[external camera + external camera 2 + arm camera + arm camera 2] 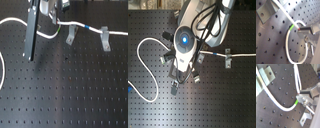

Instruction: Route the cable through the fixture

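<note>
The cable (75, 25) ran across the far side of the black perforated surface (75, 95) in the first exterior view, from a big loop at the first exterior view's left, past the slanted fixture (72, 35), and on through the upright fork-topped clip (105, 37) toward the first exterior view's right. Its blue band (86, 27) sat between the two clips. At the fixture it looked like the cord passed just above or behind the slotted top — too blurry to say whether it was actually seated.

The tool (299, 96) was pinched down on the cable right by the green-yellow band (296, 102) in the second wrist view, jaws narrow with the cord between them. In the first wrist view the same band (292, 26) sat on a tight curl of cord, with the fixture (264, 12) close by.

What could go sideways: the curl near the grip looked springy, so a pull at the wrong angle could ride the cord over the slot instead of into it. Tugging too hard might also slip the cord through the grip, or drag it out of the fork clip downstream.
</note>
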You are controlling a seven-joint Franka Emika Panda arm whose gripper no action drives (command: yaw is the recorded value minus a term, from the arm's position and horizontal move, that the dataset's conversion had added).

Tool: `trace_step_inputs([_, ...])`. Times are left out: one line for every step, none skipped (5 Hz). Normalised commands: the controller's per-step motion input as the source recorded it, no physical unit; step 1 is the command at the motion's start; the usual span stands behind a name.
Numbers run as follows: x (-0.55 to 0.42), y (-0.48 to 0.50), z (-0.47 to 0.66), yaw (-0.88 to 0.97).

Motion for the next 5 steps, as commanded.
trace_step_inputs([-0.006, -0.014, 0.0, 0.0])
trace_step_inputs([0.0, 0.0, 0.01, 0.0])
trace_step_inputs([0.002, 0.0, 0.02, 0.0])
trace_step_inputs([0.242, -0.095, 0.12, 0.0])
trace_step_inputs([0.36, -0.153, 0.13, 0.07])
